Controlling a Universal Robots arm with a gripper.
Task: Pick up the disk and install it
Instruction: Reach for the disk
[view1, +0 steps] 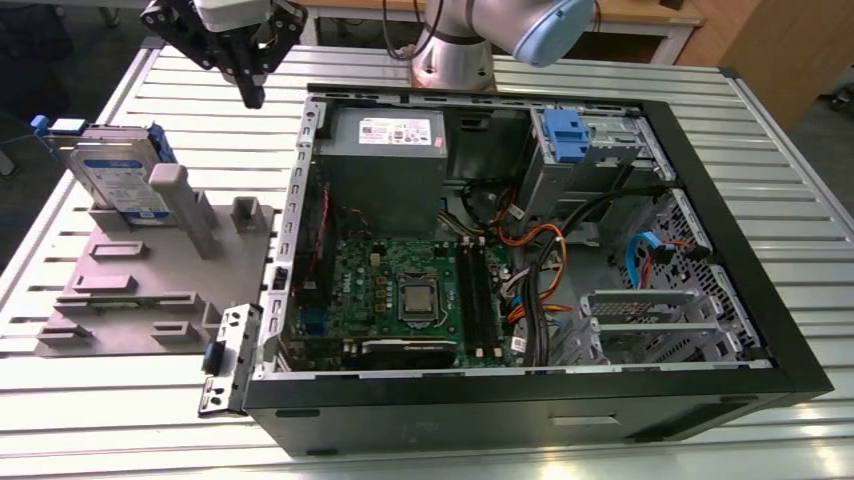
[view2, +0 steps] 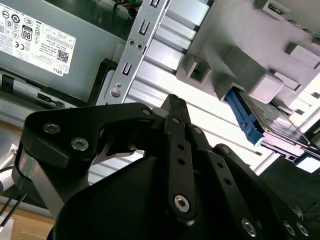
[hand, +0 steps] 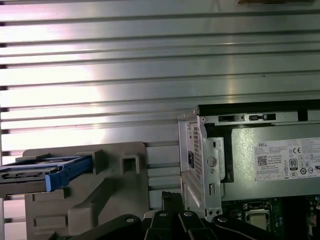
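Observation:
The disk (view1: 118, 178) is a silver hard drive with a white-and-blue label and blue side rails. It stands on edge in a grey plastic fixture (view1: 147, 290) at the exterior view's left. My gripper (view1: 252, 95) hangs above the slatted table, between the fixture and the open computer case (view1: 534, 400), higher than the disk and toward the exterior view's right of it. Its black fingers are shut with nothing between them. The second wrist view shows the shut gripper (view2: 174, 102) with the disk (view2: 267, 127) beyond it, and the first wrist view shows the disk (hand: 37, 172) edge-on in the fixture.
Inside the case lie a grey power supply (view1: 387, 140), a motherboard (view1: 407, 290), loose cables (view1: 534, 240) and a blue clip on a grey metal cage (view1: 567, 135). The arm's base (view1: 451, 60) stands behind the case. The slatted metal table (view1: 747, 130) extends around everything.

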